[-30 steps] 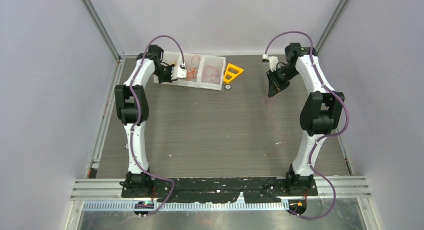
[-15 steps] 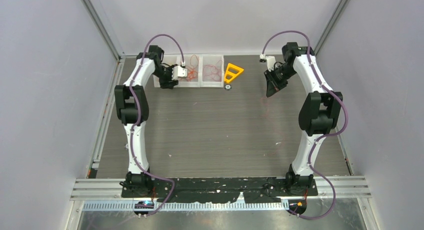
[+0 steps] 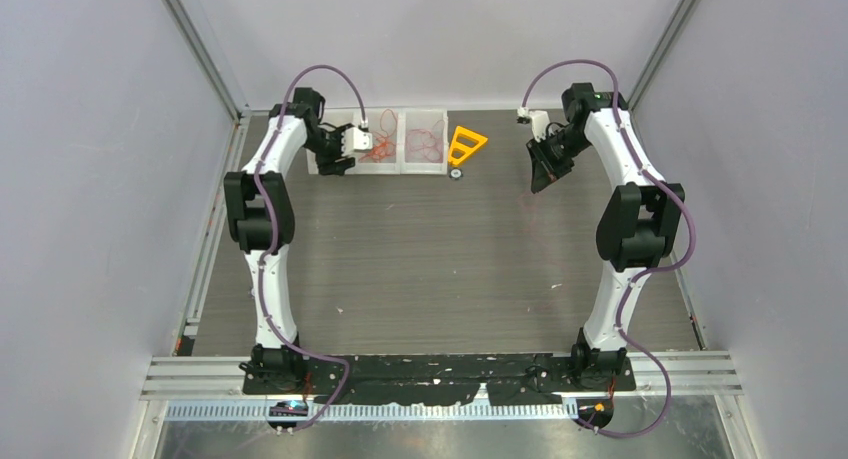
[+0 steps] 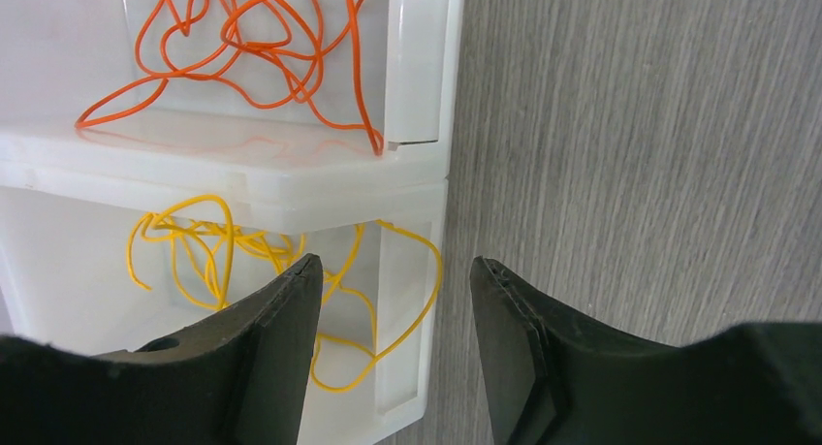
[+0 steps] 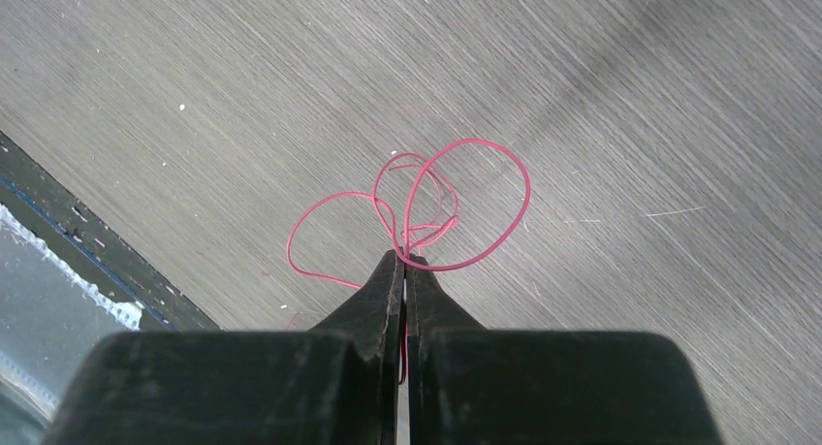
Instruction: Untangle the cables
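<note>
The white bin point(image 3: 423, 169) now lies square along the surface's far edge. The left claw point(image 3: 336, 165) shifts toward the far-left corner; the right claw point(image 3: 543, 183) holds its red cable point(image 5: 426, 207) still.

Left pincer point(image 4: 395, 263) agape, right pincer point(image 5: 404, 259) tight

Top camera: high behind the arm bases point(image 3: 270, 364), facing down, whole worktop point(image 3: 420, 259) framed. Wrist cameras: close, looking past left claw point(image 4: 394, 264) and right claw point(image 5: 404, 261). Left and top share the bins point(image 3: 401, 149).
</note>
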Tool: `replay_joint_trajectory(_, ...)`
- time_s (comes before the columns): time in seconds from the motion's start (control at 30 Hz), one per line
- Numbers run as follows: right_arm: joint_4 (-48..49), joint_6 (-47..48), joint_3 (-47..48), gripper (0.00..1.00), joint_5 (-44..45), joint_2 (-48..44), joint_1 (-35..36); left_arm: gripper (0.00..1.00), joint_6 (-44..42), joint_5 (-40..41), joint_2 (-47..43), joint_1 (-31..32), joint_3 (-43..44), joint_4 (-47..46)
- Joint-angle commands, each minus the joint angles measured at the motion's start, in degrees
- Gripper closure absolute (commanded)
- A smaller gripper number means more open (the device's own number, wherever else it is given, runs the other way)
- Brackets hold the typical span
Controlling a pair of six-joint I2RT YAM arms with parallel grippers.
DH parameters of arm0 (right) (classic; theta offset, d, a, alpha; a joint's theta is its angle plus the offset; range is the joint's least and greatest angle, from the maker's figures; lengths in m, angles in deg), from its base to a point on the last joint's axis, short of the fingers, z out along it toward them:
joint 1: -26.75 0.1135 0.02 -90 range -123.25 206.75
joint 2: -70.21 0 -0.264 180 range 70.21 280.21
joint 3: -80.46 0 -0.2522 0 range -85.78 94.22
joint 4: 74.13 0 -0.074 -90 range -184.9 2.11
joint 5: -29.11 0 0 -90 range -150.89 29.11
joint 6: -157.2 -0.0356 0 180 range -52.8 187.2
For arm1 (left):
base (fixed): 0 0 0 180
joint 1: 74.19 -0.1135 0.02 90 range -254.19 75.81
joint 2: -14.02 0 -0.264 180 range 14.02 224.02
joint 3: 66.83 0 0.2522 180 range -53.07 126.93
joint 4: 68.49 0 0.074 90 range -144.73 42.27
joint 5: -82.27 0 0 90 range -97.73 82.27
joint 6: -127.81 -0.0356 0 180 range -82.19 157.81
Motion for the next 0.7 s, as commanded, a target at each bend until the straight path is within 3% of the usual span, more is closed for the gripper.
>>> replay_joint_trajectory(0.0,-0.9,0.3,2.5,0.95,0.3,-0.1,0.0,0.43,0.8,1.1,0.9,-0.4,0.1,-2.3)
replay_joint_trajectory(0.13,-1.0,0.3,2.3,0.95,0.2,-0.2,0.0,0.56,2.0,2.5,1.9,-0.3,0.5,-4.1)
replay_joint_trajectory(0.47,-1.1,0.5,2.5,0.95,0.2,0.1,0.0,0.48,0.9,4.2,3.1,-0.3,1.2,-5.2)
replay_joint_trajectory(0.67,-1.2,0.4,2.7,0.95,0.3,0.4,0.0,0.60,0.9,4.5,3.4,-0.3,1.7,-5.6)
